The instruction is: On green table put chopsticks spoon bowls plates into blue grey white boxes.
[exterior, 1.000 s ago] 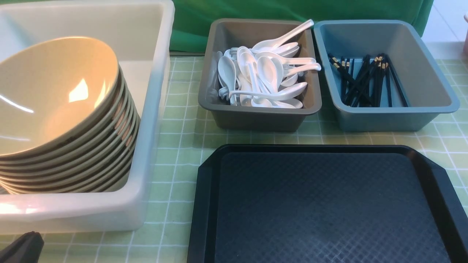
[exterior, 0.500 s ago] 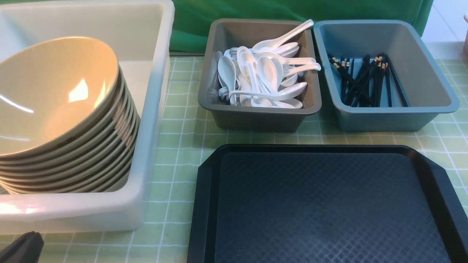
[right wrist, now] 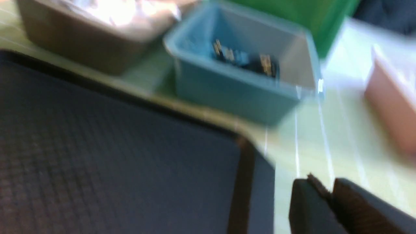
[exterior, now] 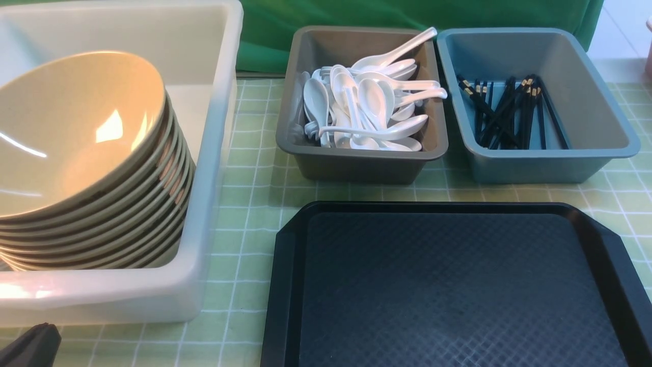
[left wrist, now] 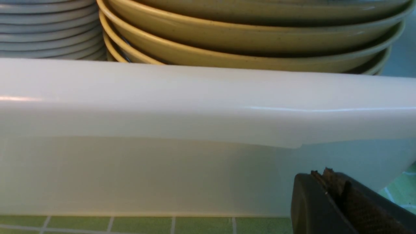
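Note:
A stack of tan bowls point(exterior: 86, 168) leans in the white box point(exterior: 219, 153) at the left; the left wrist view shows the bowls point(left wrist: 247, 35) beside stacked grey plates point(left wrist: 48, 29). White spoons point(exterior: 367, 107) fill the grey box point(exterior: 356, 163). Black chopsticks point(exterior: 509, 114) lie in the blue box point(exterior: 586, 158). My left gripper point(exterior: 30, 346) sits low in front of the white box, jaws together and empty point(left wrist: 325, 175). My right gripper point(right wrist: 325, 188) is part open and empty over the table by the black tray's corner; the front view does not show it.
A large black tray point(exterior: 458, 285) fills the near middle and right of the green checked table point(exterior: 254, 193). A pink container point(right wrist: 393, 110) stands to the right of the blue box. A green cloth point(exterior: 356, 12) hangs behind.

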You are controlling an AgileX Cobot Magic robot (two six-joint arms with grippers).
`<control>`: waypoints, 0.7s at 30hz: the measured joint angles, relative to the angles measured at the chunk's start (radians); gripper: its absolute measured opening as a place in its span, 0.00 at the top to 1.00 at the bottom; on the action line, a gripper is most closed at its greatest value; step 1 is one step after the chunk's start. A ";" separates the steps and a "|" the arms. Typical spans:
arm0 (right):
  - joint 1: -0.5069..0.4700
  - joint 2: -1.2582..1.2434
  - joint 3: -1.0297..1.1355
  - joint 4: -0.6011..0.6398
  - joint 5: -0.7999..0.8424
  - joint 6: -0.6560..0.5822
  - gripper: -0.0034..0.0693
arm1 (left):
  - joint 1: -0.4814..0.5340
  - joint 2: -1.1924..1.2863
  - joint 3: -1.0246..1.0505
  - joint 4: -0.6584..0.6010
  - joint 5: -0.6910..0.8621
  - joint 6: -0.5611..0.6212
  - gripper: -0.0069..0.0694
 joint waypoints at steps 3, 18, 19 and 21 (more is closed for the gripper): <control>-0.050 0.000 0.082 0.076 -0.005 0.007 0.80 | 0.000 0.000 0.000 0.000 0.000 0.000 0.91; -0.201 0.000 0.140 0.098 -0.116 0.106 0.78 | 0.000 0.000 0.000 -0.003 -0.001 0.001 0.91; -0.202 0.000 0.140 0.098 -0.116 0.106 0.77 | 0.000 0.000 0.000 -0.003 -0.001 0.001 0.91; -0.202 0.000 0.140 0.098 -0.116 0.104 0.77 | 0.000 0.000 0.000 -0.003 -0.001 0.001 0.91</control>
